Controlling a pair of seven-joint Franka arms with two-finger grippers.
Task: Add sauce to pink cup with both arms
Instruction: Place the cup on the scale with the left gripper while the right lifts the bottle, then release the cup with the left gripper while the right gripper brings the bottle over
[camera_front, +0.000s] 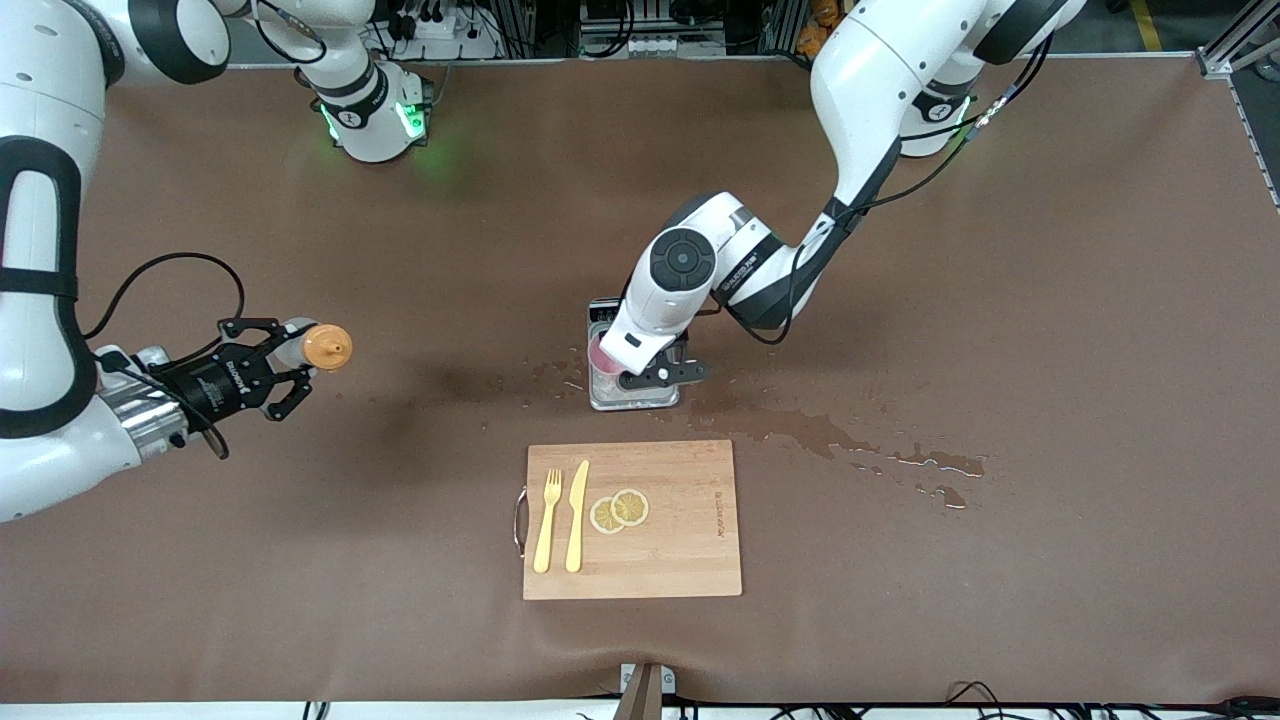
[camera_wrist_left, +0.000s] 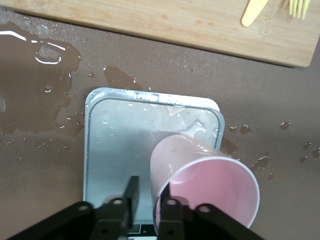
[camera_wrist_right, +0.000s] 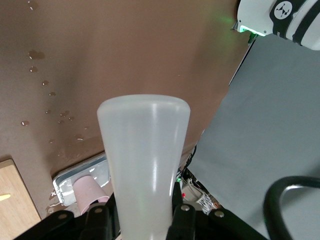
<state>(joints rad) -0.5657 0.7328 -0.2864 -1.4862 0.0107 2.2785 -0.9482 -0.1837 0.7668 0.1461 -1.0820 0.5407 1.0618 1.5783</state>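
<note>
The pink cup (camera_front: 603, 355) stands on the grey scale (camera_front: 640, 400) in the middle of the table. My left gripper (camera_front: 655, 374) is down at the cup's rim. In the left wrist view its fingers (camera_wrist_left: 131, 192) straddle the wall of the cup (camera_wrist_left: 210, 185), one inside and one outside with a gap, so the left gripper (camera_wrist_left: 147, 200) is open over the wet scale (camera_wrist_left: 120, 145). My right gripper (camera_front: 290, 368) is shut on the sauce bottle (camera_front: 326, 347), held roughly upright above the table toward the right arm's end. The bottle's whitish base (camera_wrist_right: 145, 150) fills the right wrist view between the right gripper's (camera_wrist_right: 142, 220) fingers.
A wooden cutting board (camera_front: 680, 560) lies nearer the front camera than the scale, with a yellow fork (camera_front: 547, 520), a yellow knife (camera_front: 577, 515) and lemon slices (camera_front: 620, 510) on it. Spilled liquid (camera_front: 860, 445) streaks the brown table from the scale toward the left arm's end.
</note>
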